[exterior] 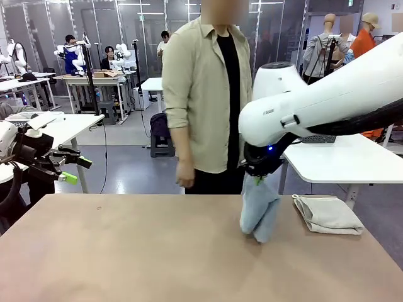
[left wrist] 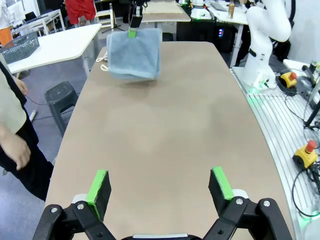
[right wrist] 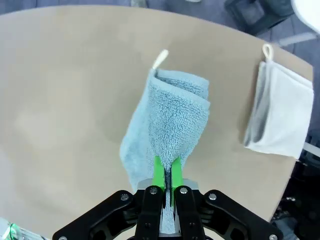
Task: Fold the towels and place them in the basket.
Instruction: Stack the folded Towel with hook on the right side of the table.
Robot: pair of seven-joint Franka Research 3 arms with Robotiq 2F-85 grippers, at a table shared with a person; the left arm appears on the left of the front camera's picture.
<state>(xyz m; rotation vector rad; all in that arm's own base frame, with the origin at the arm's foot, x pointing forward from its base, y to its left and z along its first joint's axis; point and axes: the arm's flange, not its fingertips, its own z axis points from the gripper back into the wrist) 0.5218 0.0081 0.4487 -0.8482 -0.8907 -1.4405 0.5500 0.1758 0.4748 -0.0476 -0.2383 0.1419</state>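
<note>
A light blue towel (exterior: 259, 212) hangs folded from my right gripper (exterior: 257, 178), its lower end just clear of the table (exterior: 138, 251). In the right wrist view that gripper (right wrist: 165, 172) is shut on the upper edge of the blue towel (right wrist: 170, 112). A cream-white towel (exterior: 327, 214) lies folded at the table's right edge, also seen as the cream towel (right wrist: 277, 115). My left gripper (exterior: 70, 168) hangs open and empty off the table's left end. From its wrist camera the left gripper (left wrist: 160, 187) faces the blue towel (left wrist: 134, 52). The basket (left wrist: 20, 47) stands on a neighbouring white table.
A person stands at the far side of the table, one hand (exterior: 184, 176) hanging down. The white side table (exterior: 340, 160) with the basket (exterior: 318, 139) is beyond the right corner. Wide bare tabletop (left wrist: 165, 130) lies between my left gripper and the towel.
</note>
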